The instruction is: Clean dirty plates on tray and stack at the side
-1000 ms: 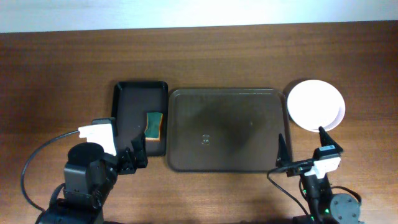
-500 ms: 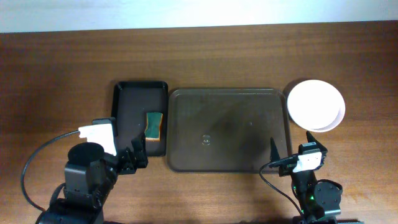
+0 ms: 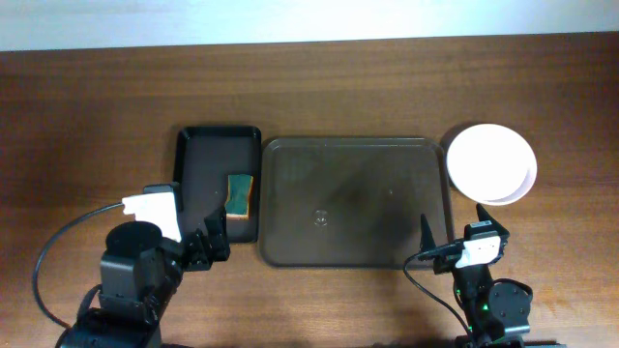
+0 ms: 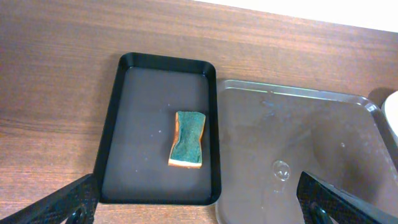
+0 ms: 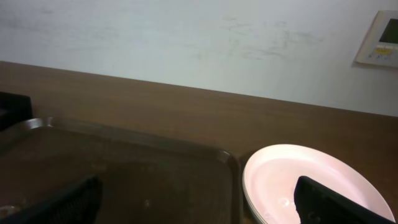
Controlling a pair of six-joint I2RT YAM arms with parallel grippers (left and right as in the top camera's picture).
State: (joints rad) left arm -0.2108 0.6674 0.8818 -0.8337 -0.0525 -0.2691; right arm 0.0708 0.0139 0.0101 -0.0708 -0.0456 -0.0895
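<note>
The dark brown tray [image 3: 354, 201] lies mid-table with no plates on it; it also shows in the left wrist view [image 4: 298, 155] and the right wrist view [image 5: 124, 168]. The plates [image 3: 491, 164] sit stacked on the table right of the tray, white on top, also seen in the right wrist view [image 5: 298, 180]. My left gripper [image 3: 206, 247] is open and empty near the front edge, below the black tray; its fingers frame the left wrist view [image 4: 199, 211]. My right gripper [image 3: 453, 232] is open and empty, just in front of the tray's right corner and the stack; it shows in the right wrist view [image 5: 199, 208].
A smaller black tray [image 3: 198, 184] left of the brown tray holds a green-and-yellow sponge [image 3: 240, 191], also in the left wrist view [image 4: 188, 139]. A water drop [image 3: 319, 217] sits on the brown tray. Bare wooden table surrounds everything.
My right arm moved down toward the table, then held still. The left arm has not moved.
</note>
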